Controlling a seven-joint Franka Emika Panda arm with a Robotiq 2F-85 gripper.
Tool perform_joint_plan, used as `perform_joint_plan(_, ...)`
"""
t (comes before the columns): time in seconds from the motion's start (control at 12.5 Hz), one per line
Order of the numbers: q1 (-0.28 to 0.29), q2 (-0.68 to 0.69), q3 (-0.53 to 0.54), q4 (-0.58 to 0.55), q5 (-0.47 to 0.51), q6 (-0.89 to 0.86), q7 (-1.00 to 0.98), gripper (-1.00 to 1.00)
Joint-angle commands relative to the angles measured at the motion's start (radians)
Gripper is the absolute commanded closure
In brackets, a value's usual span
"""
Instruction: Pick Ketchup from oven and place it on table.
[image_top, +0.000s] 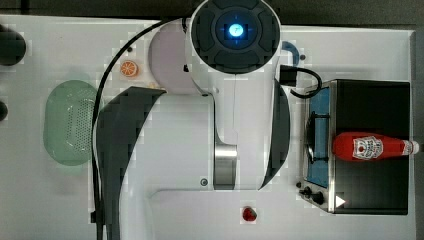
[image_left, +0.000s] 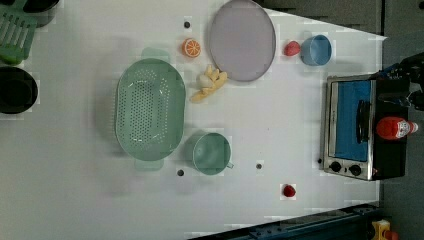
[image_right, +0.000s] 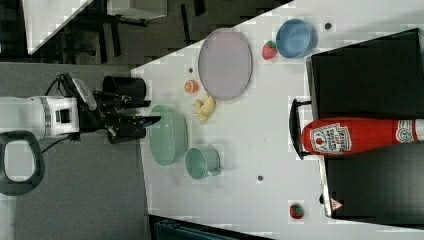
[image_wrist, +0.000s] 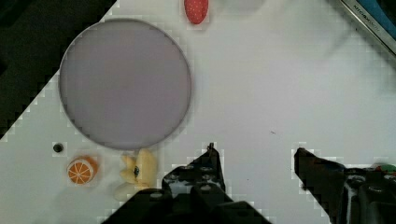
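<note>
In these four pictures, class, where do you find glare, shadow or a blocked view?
Top view: the arm's glowing blue light glares, and the arm hides much of the table. Left view: soft shadow beside the colander. Right view: the ketchup is bright against the dark oven. Wrist view: the hand is dark.

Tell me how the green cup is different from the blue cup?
The green cup sits beside the green colander, far from the oven; the blue cup sits near the oven, next to a strawberry. The green cup looks larger than the blue cup. Both are empty and stand on the table.
</note>
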Motion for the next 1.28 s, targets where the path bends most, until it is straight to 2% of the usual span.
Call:
perform_joint_plan(0.08, -0.016, -0.306, -0.079, -0.117, 0.004, -0.212, -0.066, -0.55)
perform_joint_plan(0.16, -0.016, -0.305, -0.079, -0.117, 0.003, -0.212, -0.066, -0.86)
perform_joint_plan(0.24, -0.016, -0.303, -0.089, -0.117, 0.003, -0.21, -0.066, -1.0)
perform_joint_plan(0.4, -0.026, -0.286, -0.146, -0.117, 0.001, -0.194, -0.066, -1.0)
perform_joint_plan(0.56, -0.037, -0.222, -0.276, -0.117, 0.001, -0.146, -0.066, -1.0)
perform_joint_plan(0.64, -0.038, -0.204, -0.309, -0.117, 0.001, -0.129, -0.066, -1.0)
perform_joint_plan(0.96, -0.043, -0.096, -0.488, -0.116, 0.001, 0.09, -0.068, -1.0)
perform_joint_plan(1.28, -0.048, 0.028, -0.615, -0.115, 0.002, 0.21, -0.068, -1.0)
